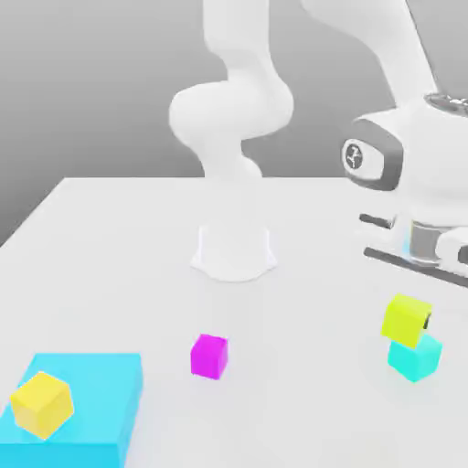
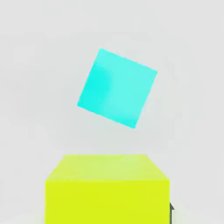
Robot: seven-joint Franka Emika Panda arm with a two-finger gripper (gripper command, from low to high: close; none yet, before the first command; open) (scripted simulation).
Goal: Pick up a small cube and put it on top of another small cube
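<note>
While the arm hangs over the exterior view's right side of the desk (image 1: pixel 137 238), the lime cube (image 1: pixel 406 319) is in the air, held between the closed fingers (image 1: pixel 428 322) just above the turquoise cube (image 1: pixel 416 357). A dark fingertip shows beside the lime cube, and the fingers are closed on it, a cube's width apart, so I judge the grip to be firm.

Picking up is done, I think, and carrying is nearly done too. In the hand view the lime cube (image 2: pixel 107 189) sits close under the camera, and the turquoise cube (image 2: pixel 117 88) lies on the desk beyond it, turned at an angle to the lime one. The two are not yet lined up, and from the exterior view I cannot tell whether they already touch or stay slightly apart.

What is left: to bring the lime cube straight over the turquoise one, lower it until it rests there, open the fingers and pull away.

The other things stay well apart from this: a magenta cube (image 1: pixel 209 356) in the middle of the desk, and a yellow cube (image 1: pixel 41 403) on a flat blue block (image 1: pixel 101 393) toward the exterior view's left.
</note>
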